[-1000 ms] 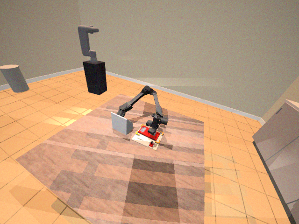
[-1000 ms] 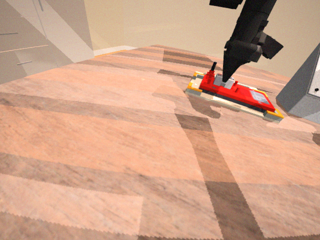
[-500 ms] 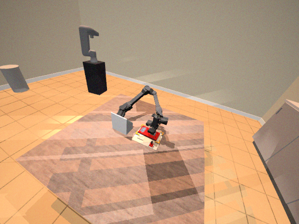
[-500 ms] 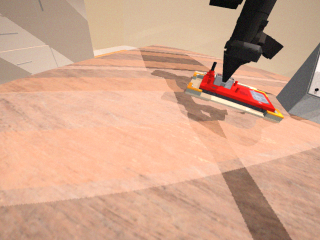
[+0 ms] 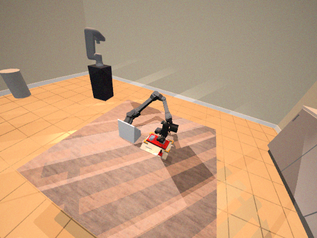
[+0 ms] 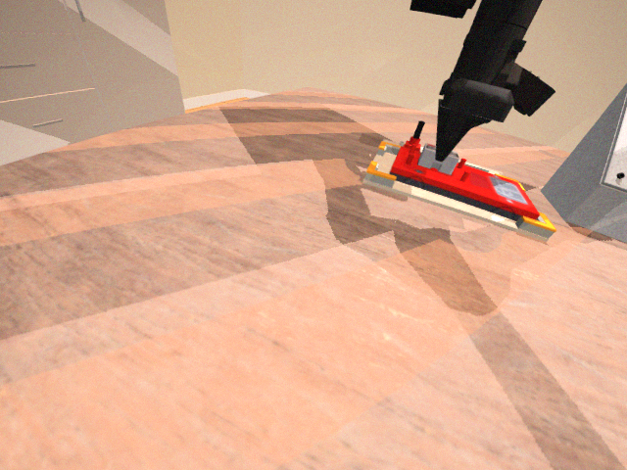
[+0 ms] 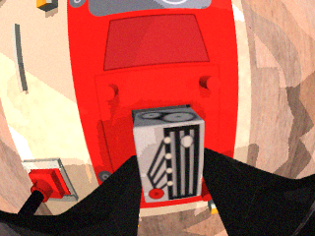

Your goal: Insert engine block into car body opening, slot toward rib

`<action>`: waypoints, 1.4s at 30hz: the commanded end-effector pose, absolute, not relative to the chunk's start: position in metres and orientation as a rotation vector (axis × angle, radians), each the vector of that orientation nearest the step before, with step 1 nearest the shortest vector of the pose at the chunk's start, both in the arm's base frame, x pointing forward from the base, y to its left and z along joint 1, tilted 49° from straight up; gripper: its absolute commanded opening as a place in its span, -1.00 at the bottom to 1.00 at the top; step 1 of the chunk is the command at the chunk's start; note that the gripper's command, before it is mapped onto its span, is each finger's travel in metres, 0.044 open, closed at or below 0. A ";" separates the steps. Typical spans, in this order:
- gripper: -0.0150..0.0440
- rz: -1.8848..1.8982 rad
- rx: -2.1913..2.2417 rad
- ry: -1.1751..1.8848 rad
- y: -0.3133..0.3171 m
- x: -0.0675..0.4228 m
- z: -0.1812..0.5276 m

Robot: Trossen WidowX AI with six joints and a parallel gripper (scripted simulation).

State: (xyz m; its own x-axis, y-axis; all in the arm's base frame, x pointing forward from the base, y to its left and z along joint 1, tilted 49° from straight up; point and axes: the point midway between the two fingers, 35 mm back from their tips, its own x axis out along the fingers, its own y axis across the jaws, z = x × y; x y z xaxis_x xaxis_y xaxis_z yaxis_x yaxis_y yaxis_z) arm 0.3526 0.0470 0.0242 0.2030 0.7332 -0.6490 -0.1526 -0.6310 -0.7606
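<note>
The red car body [image 5: 153, 142] [image 6: 475, 185] [image 7: 157, 44] lies flat on a cream base board [image 5: 147, 148] [image 6: 445, 201] [image 7: 44, 113]. The grey engine block [image 6: 430, 158] [image 7: 169, 157] stands at one end of the body, its printed face with dark stripes and a red dot showing in the wrist view. My gripper [image 5: 160, 141] [image 6: 441, 159] [image 7: 169, 159] is shut on the engine block, one finger at each side. In the exterior view the block's upper part stands above the body's red top. The opening's edges, the rib and the slot side are mostly hidden, so the depth cannot be told.
A red piece with a black stick [image 5: 160, 152] [image 6: 412, 144] [image 7: 44, 184] stands on the board beside the body. Orange and yellow corner blocks [image 6: 382, 171] edge the board. A grey angled panel [image 5: 128, 132] [image 6: 592, 176] stands near its far end.
</note>
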 end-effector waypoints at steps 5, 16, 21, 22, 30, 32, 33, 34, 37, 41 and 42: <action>0.05 1.524 -1.740 -0.545 0.048 0.353 0.024; 0.05 1.524 -1.742 -0.547 0.048 0.353 0.023; 0.05 1.524 -1.742 -0.547 0.048 0.353 0.023; 0.14 1.523 -1.743 -0.546 0.047 0.353 0.024; 0.85 1.523 -1.743 -0.546 0.047 0.353 0.024; 1.00 1.523 -1.743 -0.546 0.047 0.353 0.024; 1.00 1.523 -1.743 -0.546 0.047 0.353 0.024; 1.00 1.523 -1.743 -0.546 0.047 0.353 0.024; 1.00 1.523 -1.743 -0.546 0.047 0.353 0.024; 1.00 1.523 -1.743 -0.546 0.047 0.353 0.024; 1.00 1.523 -1.743 -0.546 0.045 0.352 0.025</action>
